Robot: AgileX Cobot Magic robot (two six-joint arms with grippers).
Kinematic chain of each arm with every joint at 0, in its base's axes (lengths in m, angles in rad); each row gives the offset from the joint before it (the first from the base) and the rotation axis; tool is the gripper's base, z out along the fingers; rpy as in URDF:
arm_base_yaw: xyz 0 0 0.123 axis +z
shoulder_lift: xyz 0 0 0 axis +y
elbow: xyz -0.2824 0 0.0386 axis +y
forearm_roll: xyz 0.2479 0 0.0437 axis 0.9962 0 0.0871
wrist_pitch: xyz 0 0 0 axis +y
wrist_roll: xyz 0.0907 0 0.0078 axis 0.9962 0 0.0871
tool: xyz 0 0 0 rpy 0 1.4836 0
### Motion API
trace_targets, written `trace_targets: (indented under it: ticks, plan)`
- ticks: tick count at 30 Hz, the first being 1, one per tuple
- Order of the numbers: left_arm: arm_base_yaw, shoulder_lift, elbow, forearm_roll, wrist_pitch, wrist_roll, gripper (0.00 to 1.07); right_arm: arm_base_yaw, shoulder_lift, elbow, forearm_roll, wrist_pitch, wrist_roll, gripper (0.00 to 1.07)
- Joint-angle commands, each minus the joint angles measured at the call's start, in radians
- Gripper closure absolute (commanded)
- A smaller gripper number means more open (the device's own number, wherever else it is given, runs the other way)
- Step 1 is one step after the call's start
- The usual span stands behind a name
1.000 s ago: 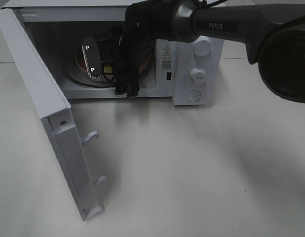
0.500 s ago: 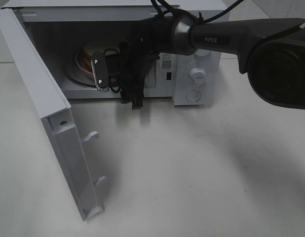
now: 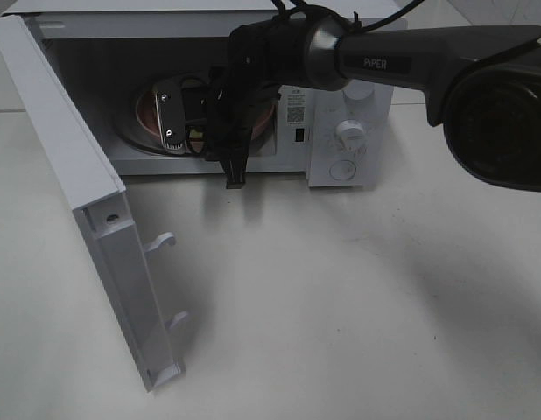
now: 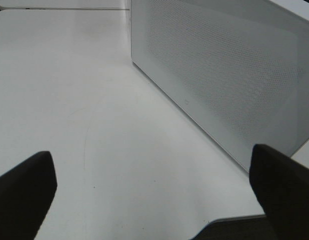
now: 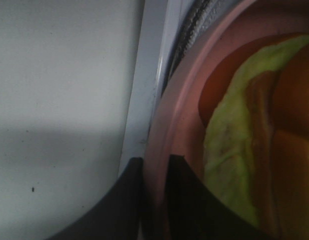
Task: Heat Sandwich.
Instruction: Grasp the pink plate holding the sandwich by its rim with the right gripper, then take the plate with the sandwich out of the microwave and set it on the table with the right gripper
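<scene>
The sandwich (image 5: 244,150), with pale green lettuce and a reddish-brown filling, lies on a round pink plate (image 5: 169,125) inside the open microwave (image 3: 349,131). In the exterior view the plate and part of the sandwich show behind the arm. My right gripper (image 3: 172,118) reaches into the oven cavity. In the right wrist view its two dark fingertips (image 5: 154,200) stand close together with the plate's near rim pinched between them. My left gripper (image 4: 154,200) is open over the white table, its fingers wide apart beside the microwave door's mesh face (image 4: 219,75).
The microwave door (image 3: 87,201) swings wide open to the left, with two latch hooks (image 3: 161,241) sticking out. The control panel with knobs (image 3: 349,136) is right of the cavity. The right arm (image 3: 411,57) spans the top of the view. White table (image 3: 340,306) lies in front.
The right gripper's fingers have narrowed from wide apart to pinching the plate rim, and the wrist has shifted slightly deeper into the cavity. The left gripper has not moved.
</scene>
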Motion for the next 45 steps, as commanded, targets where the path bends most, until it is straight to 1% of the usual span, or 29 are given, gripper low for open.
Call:
trace_targets:
  ticks: [1,17,20,26,30,32,35,37,39,40,42,43,44,45]
  plan:
    - [0.004,-0.017,0.001,-0.003,-0.006,-0.003,0.09,-0.007,0.006,0.0,0.001,0.021,0.021,1.07]
    - [0.004,-0.017,0.001,-0.003,-0.006,-0.003,0.09,-0.007,-0.038,0.002,-0.001,0.044,0.012,1.07]
    - [0.004,-0.017,0.001,-0.003,-0.006,-0.003,0.09,-0.008,-0.057,0.015,-0.001,0.046,-0.005,1.07]
    - [0.004,-0.017,0.001,-0.003,-0.006,-0.003,0.09,-0.008,-0.108,0.098,0.0,0.036,-0.067,1.07]
    - [0.004,-0.017,0.001,-0.003,-0.006,-0.003,0.09,-0.008,-0.132,0.132,0.0,0.014,-0.067,1.07]
    - [0.004,-0.017,0.001,-0.003,-0.006,-0.003,0.09,-0.008,-0.161,0.182,0.0,-0.024,-0.067,1.07]
    - [0.004,-0.017,0.001,-0.003,-0.006,-0.003,0.09,-0.008,-0.18,0.212,0.001,-0.044,-0.068,1.07]
    - [0.004,-0.017,0.001,-0.003,-0.006,-0.003,0.09,-0.008,-0.207,0.263,-0.001,-0.073,-0.077,1.07]
    - [0.004,-0.017,0.001,-0.003,-0.006,-0.003,0.09,-0.008,-0.215,0.283,-0.001,-0.081,-0.084,1.07]
    - [0.004,-0.017,0.001,-0.003,-0.006,-0.003,0.09,-0.008,-0.24,0.322,0.0,-0.1,-0.116,1.07]
    - [0.004,-0.017,0.001,-0.003,-0.006,-0.003,0.09,-0.008,-0.266,0.368,0.002,-0.134,-0.141,1.07]
    - [0.004,-0.017,0.001,-0.003,-0.006,-0.003,0.09,-0.008,-0.266,0.368,0.002,-0.134,-0.141,1.07]
    - [0.004,-0.017,0.001,-0.003,-0.006,-0.003,0.09,-0.008,-0.287,0.406,0.002,-0.165,-0.161,1.07]
    - [0.004,-0.017,0.001,-0.003,-0.006,-0.003,0.09,-0.008,-0.296,0.422,0.002,-0.178,-0.166,1.07]
